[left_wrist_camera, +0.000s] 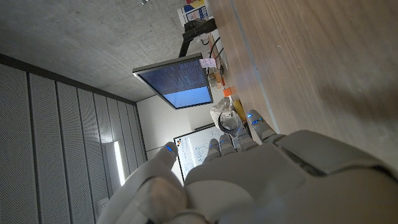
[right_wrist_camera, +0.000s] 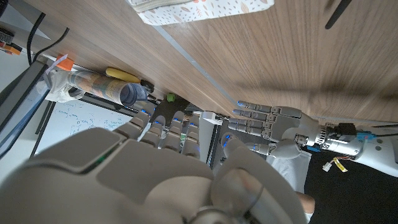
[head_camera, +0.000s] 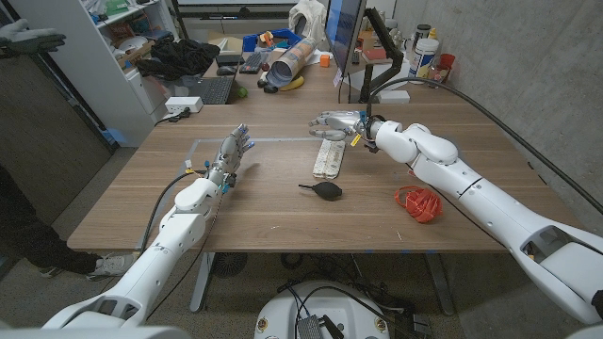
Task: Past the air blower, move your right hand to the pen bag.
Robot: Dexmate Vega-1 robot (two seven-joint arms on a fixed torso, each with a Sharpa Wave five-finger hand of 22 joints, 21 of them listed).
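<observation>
The pen bag, a long cream pouch with small printed marks, lies on the wooden table just beyond the middle. The black air blower lies on its near side, nozzle pointing to picture left. My right hand hovers over the bag's far end, fingers spread and holding nothing. In the right wrist view that hand shows with the bag's end past its fingertips. My left hand stands at the left, fingers pointing forward, nothing in it; it also shows in the right wrist view.
A red coiled cable lies at the right near my right forearm. A monitor, a keyboard, a patterned tube and clutter stand behind the far edge. Tape lines mark the table's far left.
</observation>
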